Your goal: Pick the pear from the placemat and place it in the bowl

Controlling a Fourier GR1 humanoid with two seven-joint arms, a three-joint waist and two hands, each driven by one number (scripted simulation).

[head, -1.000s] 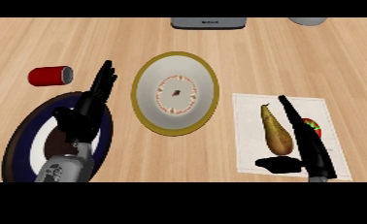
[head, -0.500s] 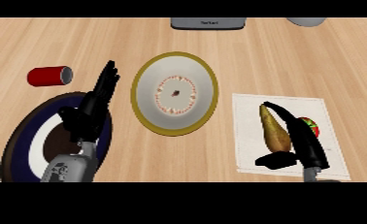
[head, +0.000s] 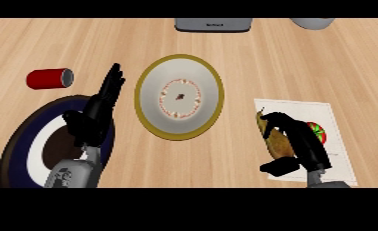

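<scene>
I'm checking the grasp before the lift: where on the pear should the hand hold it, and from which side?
Best around the wide lower body, coming from the right. The pear lies lengthwise on the placemat, stem end pointing away, so its broad belly offers opposing sides. The right hand already curls over it there, thumb near the base.

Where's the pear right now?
In the head view, the pear is at the lower right on the white placemat, with the right hand curled round it, right of the gold-rimmed bowl.
</scene>
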